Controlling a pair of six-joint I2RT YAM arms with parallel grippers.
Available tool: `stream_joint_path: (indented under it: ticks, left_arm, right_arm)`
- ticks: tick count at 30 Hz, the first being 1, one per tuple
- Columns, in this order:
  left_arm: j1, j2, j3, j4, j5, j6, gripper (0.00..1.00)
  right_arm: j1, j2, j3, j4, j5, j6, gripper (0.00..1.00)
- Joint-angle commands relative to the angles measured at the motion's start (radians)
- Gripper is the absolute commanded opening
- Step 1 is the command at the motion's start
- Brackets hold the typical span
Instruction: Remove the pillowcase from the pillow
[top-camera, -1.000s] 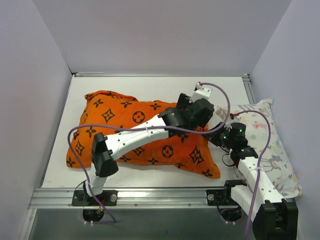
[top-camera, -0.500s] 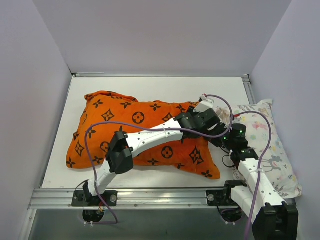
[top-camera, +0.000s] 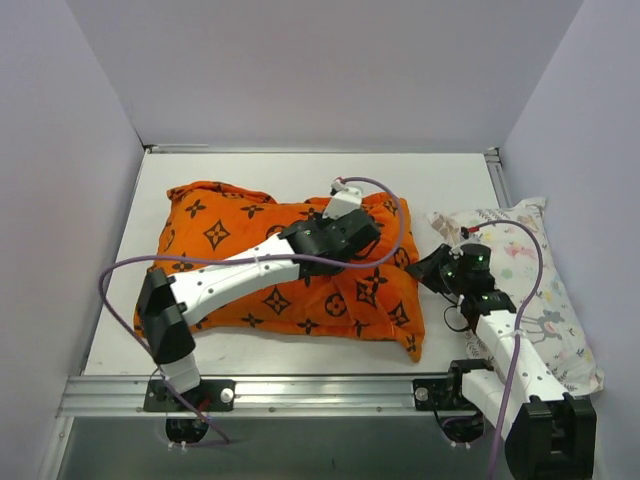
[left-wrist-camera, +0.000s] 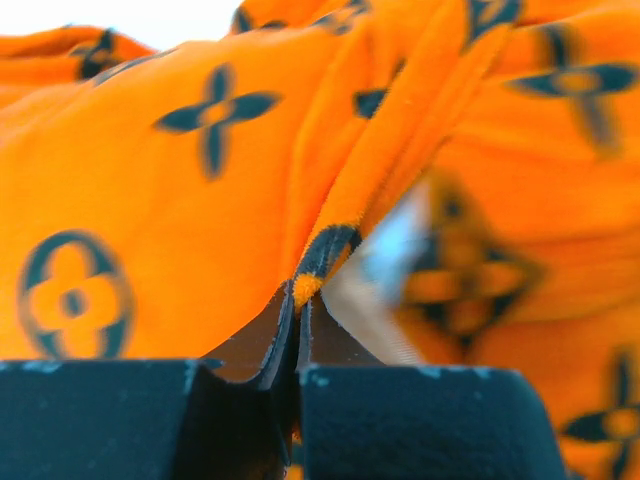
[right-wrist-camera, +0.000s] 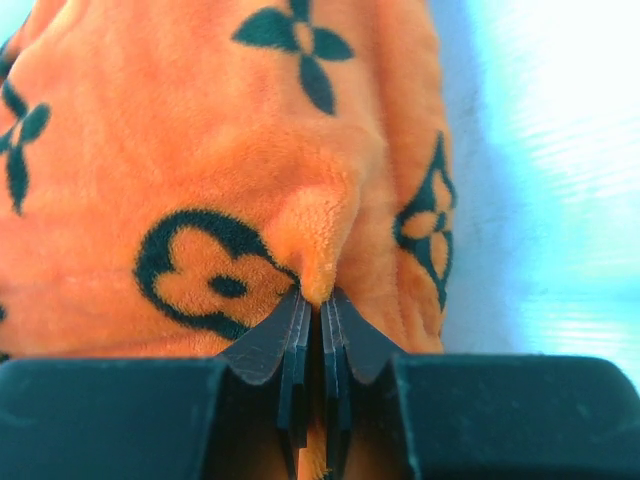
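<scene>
Pillowcase (top-camera: 240, 265) on counter (top-camera: 300, 180), long axis left-right; pillow inside, barely visible; left pincer (left-wrist-camera: 298, 300) pinching fabric fold on top, toward right end; right pincer (right-wrist-camera: 318, 300) pinching cloth at right edge, nearer that end; bulk of cover lies leftward from both.

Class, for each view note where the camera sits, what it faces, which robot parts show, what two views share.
Top external: above, behind bases; looks down on table, pillowcase, left arm, right arm.
Left wrist: faces pillowcase; left gripper pinches a fold.
Right wrist: faces pillowcase; right gripper pinches it.
Shared: both wrist views show pinched pillowcase.
</scene>
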Motion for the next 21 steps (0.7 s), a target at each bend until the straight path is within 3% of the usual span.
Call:
stream_joint_path:
  ticks: [1,9,14,16,19,20,21]
  left_arm:
    - [0.052,-0.173,-0.122,-0.055,-0.046,-0.062,0.0]
    - [0.153,-0.438,-0.494,0.049,0.059,-0.119,0.0]
    - [0.15,-0.4,-0.642,0.297,0.244,-0.137,0.0]
    - [0.156,-0.359,-0.702,0.373,0.288,-0.159,0.0]
    - [0.167,-0.316,-0.742,0.486,0.333,-0.18,0.0]
    - [0.168,-0.299,-0.747,0.523,0.339,-0.182,0.0]
    - [0.172,-0.293,-0.751,0.546,0.348,-0.186,0.0]
  right_arm:
    - [-0.041,0.032,0.03,-0.068,0.133,-0.045,0.0]
    - [-0.087,0.087,0.063,-0.074,0.126,-0.053,0.0]
    - [-0.051,0.087,0.121,-0.133,0.129,-0.076,0.0]
    - [0.04,0.067,0.188,-0.185,0.214,-0.111,0.02]
    - [0.147,0.034,0.286,-0.306,0.307,-0.148,0.29]
    - [0.167,0.025,0.305,-0.325,0.323,-0.154,0.47]
    - [0.224,0.009,0.344,-0.357,0.355,-0.16,0.58]
